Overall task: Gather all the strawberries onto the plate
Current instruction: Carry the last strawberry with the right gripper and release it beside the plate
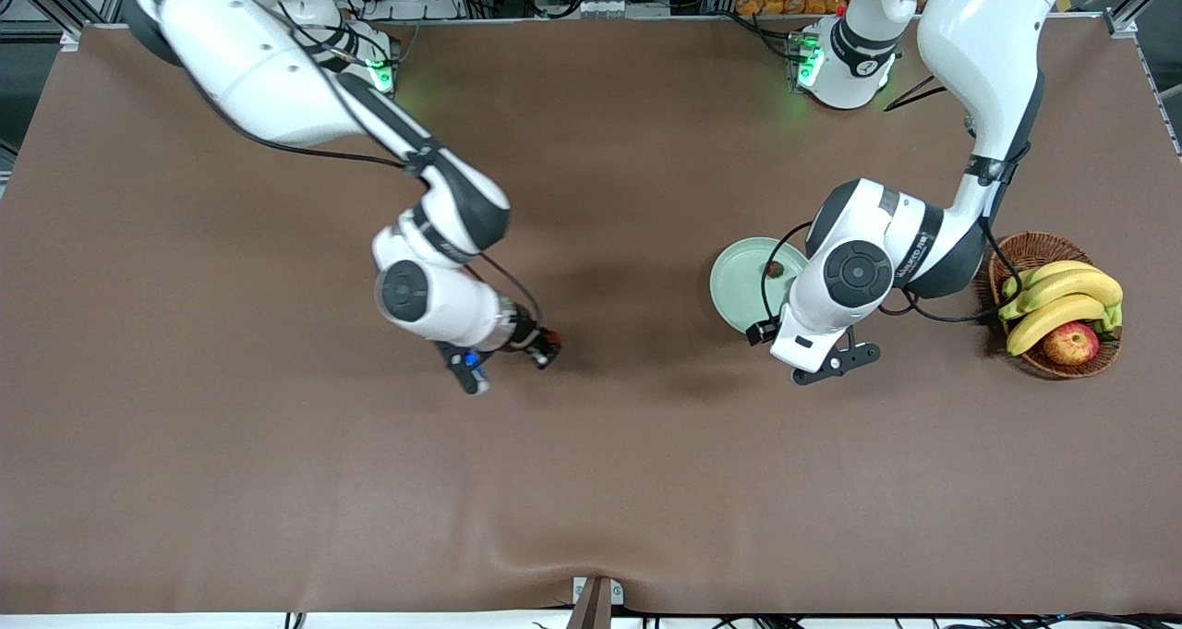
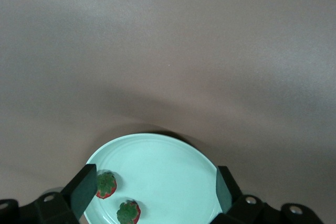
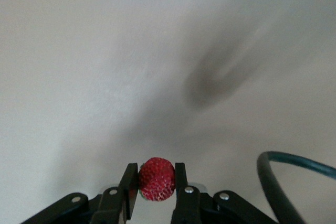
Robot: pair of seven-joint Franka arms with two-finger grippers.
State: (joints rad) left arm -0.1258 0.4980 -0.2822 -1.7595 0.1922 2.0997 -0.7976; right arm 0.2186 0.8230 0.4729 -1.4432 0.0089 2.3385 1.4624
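Right gripper (image 1: 545, 345) over bare table, fingers pinching the third strawberry (image 3: 156, 178) between their tips, presumably for transfer. Plate (image 1: 739, 287) lies toward the left arm's end. Left gripper (image 2: 152, 192) hangs directly above the plate, jaws spread wide; two strawberries (image 2: 106, 184) rest below it, apparently already delivered.

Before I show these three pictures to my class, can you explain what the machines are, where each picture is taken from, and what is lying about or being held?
Two white robot arms work at a brown table. One picture looks down from high across it; the other two come from cameras on the arms' wrists. The right gripper is shut on a strawberry over bare table. The left gripper hangs open over the mint plate, where two strawberries lie. A wicker basket at the left arm's end holds bananas and an apple.
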